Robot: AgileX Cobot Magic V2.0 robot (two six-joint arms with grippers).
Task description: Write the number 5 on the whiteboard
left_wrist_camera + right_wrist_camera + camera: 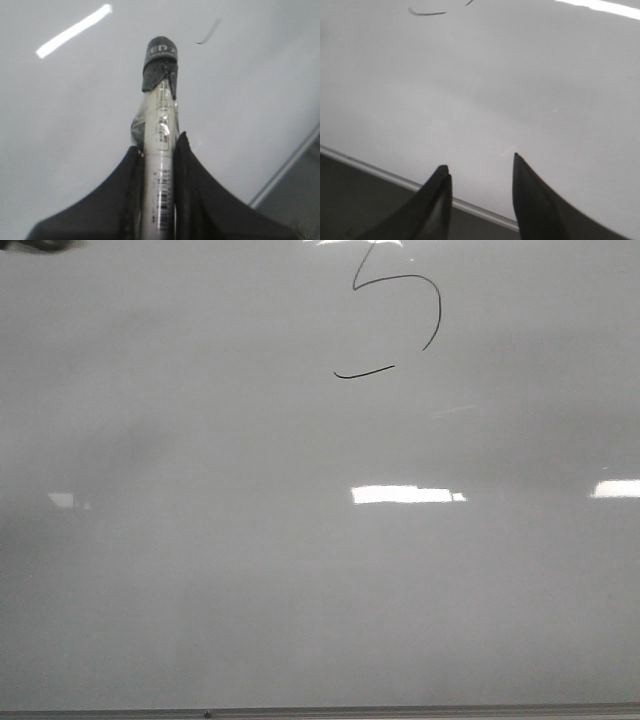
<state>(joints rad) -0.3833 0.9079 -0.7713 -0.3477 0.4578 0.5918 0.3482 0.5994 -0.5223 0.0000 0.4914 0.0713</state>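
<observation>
Soft, perhaps hazy light; whiteboard (200,590) glare.

The number 5 (395,315) is cut off at the front view's top edge, under glare. In the left wrist view the marker (160,145) hides its own tip, and only a faint stroke (209,34) shows.

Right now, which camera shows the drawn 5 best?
The front view: the number 5 shows almost whole on the whiteboard, its top cut off. The right wrist view catches mainly its bottom stroke; the left wrist view only one short stroke.
</observation>
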